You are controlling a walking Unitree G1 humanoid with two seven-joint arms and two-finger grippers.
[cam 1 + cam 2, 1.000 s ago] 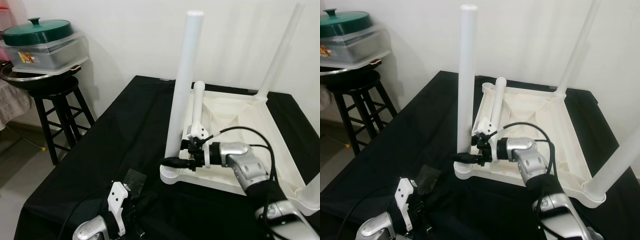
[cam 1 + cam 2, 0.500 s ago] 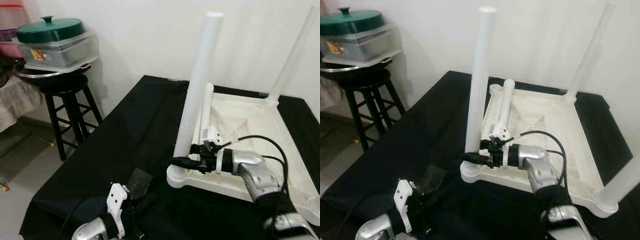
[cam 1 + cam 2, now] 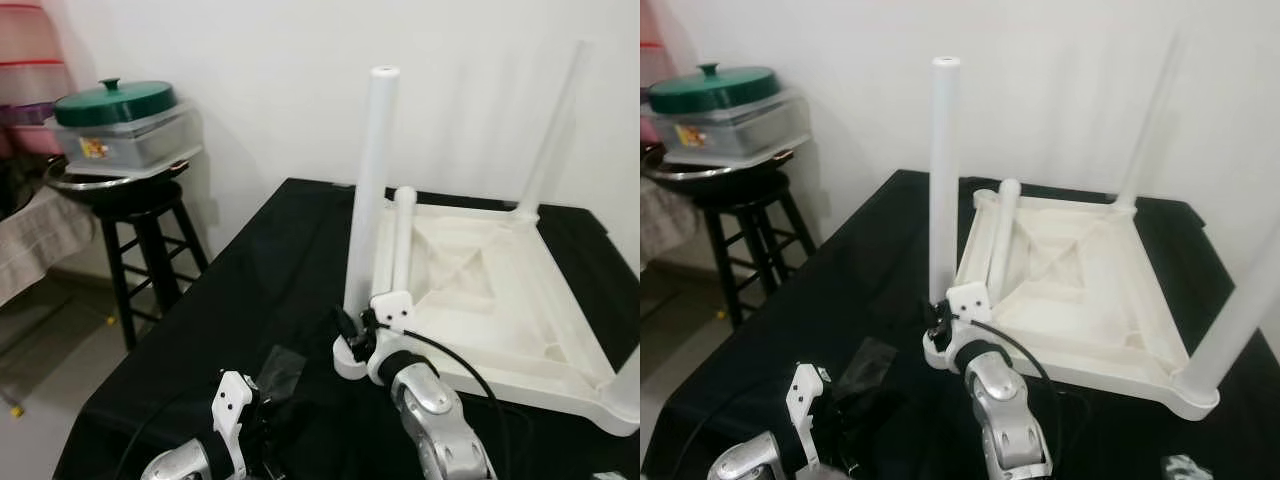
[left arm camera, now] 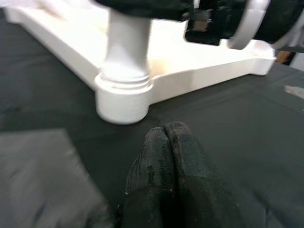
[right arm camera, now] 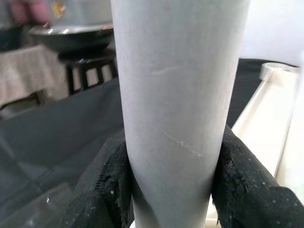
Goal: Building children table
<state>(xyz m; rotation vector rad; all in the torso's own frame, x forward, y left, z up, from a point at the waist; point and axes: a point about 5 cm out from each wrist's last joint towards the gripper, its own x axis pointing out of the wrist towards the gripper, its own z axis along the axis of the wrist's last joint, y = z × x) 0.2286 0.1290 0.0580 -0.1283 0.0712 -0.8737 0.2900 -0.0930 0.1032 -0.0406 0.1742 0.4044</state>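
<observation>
- The jaws of the right gripper [image 5: 168, 190] are clamped around the foot of the upright white leg [image 3: 368, 190]; in the right wrist view a black finger [image 5: 107, 185] presses on either side of the tube.
- The left gripper [image 4: 164, 178] has its jaws pressed shut on nothing, low over the black cloth near the front edge of the surface [image 3: 200, 330], pointing at the corner socket [image 4: 123, 97].
- The children's table top [image 3: 480, 290] lies upside down on the surface towards its far right side. The gripped leg stands in the near-left corner socket, another leg [image 3: 550, 125] rises at the far corner, and a loose leg [image 3: 401, 240] lies slanted across the underside just beside the gripped one.
- Handling, as a judgement: the parts look like hollow moulded plastic, so light and stiff. The smooth round tube could twist or slip between the pads, so a low hold near the socket, as here, seems best for pushing it straight down.
- The top would likely slide on the cloth under a sideways push.
- Hard to tell: whether the leg is fully seated, since the right arm [image 3: 430, 420] covers part of the joint. The near-right leg [image 3: 1240, 310] is cut off at the picture edge. A dark flat patch [image 3: 275, 370] on the cloth near the left gripper cannot be identified.
</observation>
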